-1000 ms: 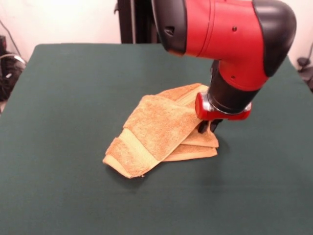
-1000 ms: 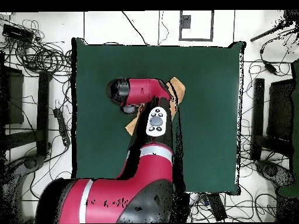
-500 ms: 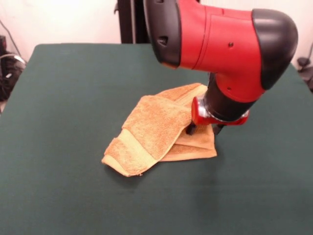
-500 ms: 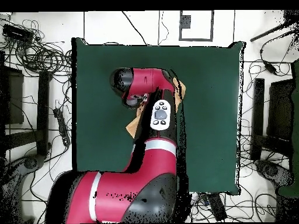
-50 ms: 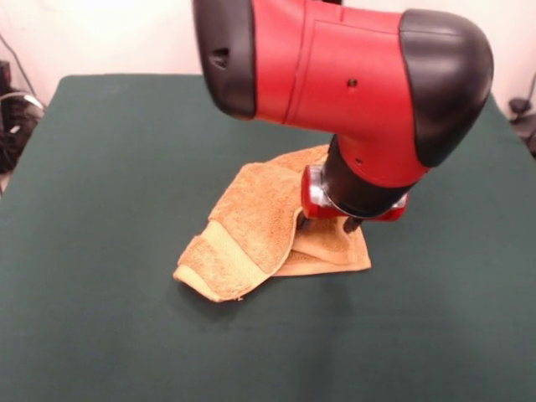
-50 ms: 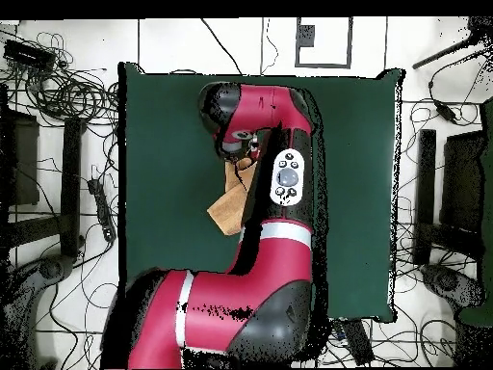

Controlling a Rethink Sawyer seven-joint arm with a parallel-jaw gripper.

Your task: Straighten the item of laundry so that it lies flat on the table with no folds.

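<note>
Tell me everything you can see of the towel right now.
The towel is orange-tan terry with a paler woven band near its front-left end. It lies crumpled on the green table, a thick upper fold draped diagonally over a flatter layer beneath. The gripper is over its right part, fingertips spread above the cloth. From overhead the arm hides most of it.

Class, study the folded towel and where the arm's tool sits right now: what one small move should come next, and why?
Probably lower a touch and close on the upper layer. The tool stands open, straddling the towel beside its folded-over flap, and the towel lies doubled on the table, so a layer must be gripped before it can be pulled flat.
</note>
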